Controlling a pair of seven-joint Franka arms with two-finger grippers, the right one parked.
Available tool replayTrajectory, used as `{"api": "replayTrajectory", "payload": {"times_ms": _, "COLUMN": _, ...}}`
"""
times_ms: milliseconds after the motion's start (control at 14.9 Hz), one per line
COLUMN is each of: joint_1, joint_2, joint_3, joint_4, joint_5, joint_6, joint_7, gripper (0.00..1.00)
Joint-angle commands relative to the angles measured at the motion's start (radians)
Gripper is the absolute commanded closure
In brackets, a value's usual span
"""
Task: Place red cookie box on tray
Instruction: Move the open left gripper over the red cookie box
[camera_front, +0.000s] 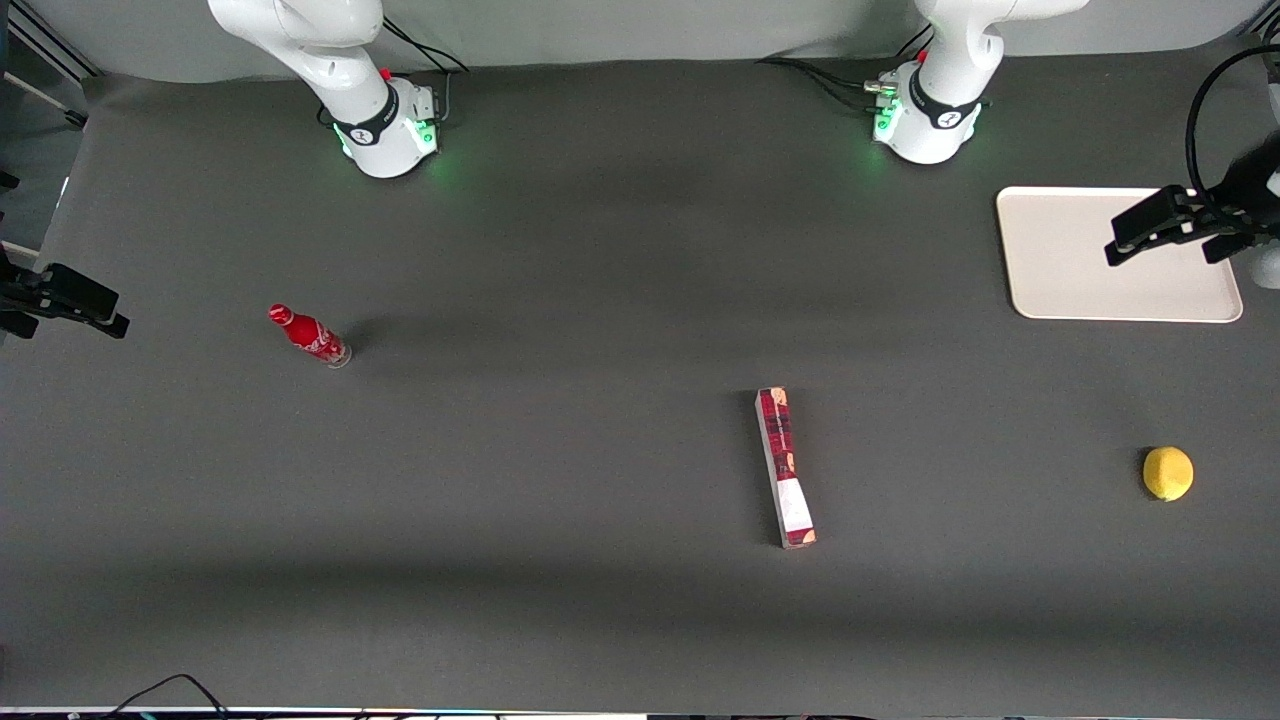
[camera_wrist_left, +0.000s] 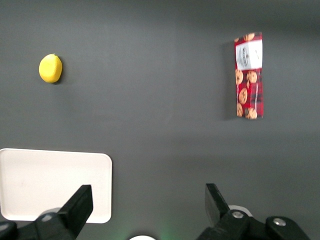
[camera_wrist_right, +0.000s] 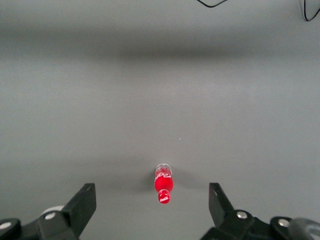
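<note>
The red cookie box (camera_front: 785, 468) lies flat on the dark table mat, its long side running toward the front camera, with the white text panel at the nearer end. The same box (camera_wrist_left: 248, 75) shows cookie prints in the left wrist view. The cream tray (camera_front: 1060, 260) sits at the working arm's end of the table, farther from the front camera than the box, with nothing on it. My left gripper (camera_front: 1150, 228) hangs high over the tray's edge, well apart from the box. The gripper (camera_wrist_left: 147, 200) is open, its fingers wide with only mat and a tray (camera_wrist_left: 50, 182) corner beneath.
A yellow lemon (camera_front: 1168, 473) rests on the mat nearer the front camera than the tray, and appears as the lemon (camera_wrist_left: 50, 68) in the left wrist view. A small red bottle (camera_front: 310, 336) stands toward the parked arm's end. Cables run along the front edge.
</note>
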Motion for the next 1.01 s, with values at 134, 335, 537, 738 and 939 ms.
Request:
{"api": "replayTrajectory", "payload": {"times_ms": 134, "joint_1": -0.069, "joint_2": 0.251, "joint_3": -0.039, "joint_4": 0.217, "joint_5": -0.01, "joint_6": 0.093, "joint_7": -0.227, "gripper": 0.0}}
{"api": "replayTrajectory", "payload": {"times_ms": 335, "joint_1": -0.069, "joint_2": 0.388, "joint_3": -0.125, "joint_4": 0.214, "joint_5": 0.034, "joint_6": 0.25, "joint_7": -0.325, "gripper": 0.0}}
{"api": "replayTrajectory", "payload": {"times_ms": 537, "joint_1": -0.071, "joint_2": 0.511, "joint_3": -0.223, "joint_4": 0.211, "joint_5": 0.168, "joint_6": 0.357, "joint_7": -0.502, "gripper": 0.0}}
{"api": "replayTrajectory", "payload": {"times_ms": 738, "joint_1": -0.081, "joint_2": 0.598, "joint_3": -0.284, "joint_4": 0.211, "joint_5": 0.229, "joint_6": 0.427, "joint_7": -0.688, "gripper": 0.0}}
{"api": "replayTrajectory", "payload": {"times_ms": 939, "joint_1": -0.104, "joint_2": 0.67, "joint_3": -0.32, "joint_4": 0.199, "joint_5": 0.277, "joint_6": 0.494, "joint_7": -0.829, "gripper": 0.0}}
